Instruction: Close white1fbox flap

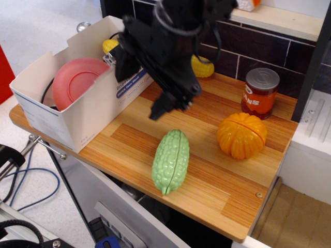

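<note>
On my wooden tabletop (217, 186), the large white cardboard carton (67, 121) fills the left edge, holding a round pink plate (75, 82); the green bumpy gourd (171, 160) lies near the front edge.

White white1fbox (77, 121) with blue print, black tool (142, 82), pink plate (77, 80).
</note>
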Available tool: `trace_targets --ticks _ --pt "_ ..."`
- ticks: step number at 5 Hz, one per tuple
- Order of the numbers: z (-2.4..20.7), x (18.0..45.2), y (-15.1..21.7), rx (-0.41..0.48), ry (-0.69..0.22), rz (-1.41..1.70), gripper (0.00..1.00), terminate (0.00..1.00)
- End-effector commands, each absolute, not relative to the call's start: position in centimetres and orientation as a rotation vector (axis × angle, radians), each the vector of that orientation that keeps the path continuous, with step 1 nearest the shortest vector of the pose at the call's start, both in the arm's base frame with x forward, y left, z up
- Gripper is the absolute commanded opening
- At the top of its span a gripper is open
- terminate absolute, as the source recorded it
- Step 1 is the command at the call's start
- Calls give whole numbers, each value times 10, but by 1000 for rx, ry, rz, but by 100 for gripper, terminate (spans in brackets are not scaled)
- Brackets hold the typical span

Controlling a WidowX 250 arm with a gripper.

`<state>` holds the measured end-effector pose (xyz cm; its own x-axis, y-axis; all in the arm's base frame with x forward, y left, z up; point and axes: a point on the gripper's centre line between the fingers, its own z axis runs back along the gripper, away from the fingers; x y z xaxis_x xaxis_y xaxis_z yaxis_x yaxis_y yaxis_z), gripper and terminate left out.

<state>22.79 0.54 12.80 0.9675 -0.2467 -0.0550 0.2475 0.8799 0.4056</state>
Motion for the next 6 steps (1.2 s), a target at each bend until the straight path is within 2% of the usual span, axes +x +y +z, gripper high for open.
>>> trace_targets --ticks 1,2,3,6 --pt "157 229 48 469 -64 -354 100 0" --pt "151 222 85 428 -83 -404 100 0" --pt "142 224 102 401 -97 -444 100 0" --pt "89 239 131 251 -204 -477 100 0"
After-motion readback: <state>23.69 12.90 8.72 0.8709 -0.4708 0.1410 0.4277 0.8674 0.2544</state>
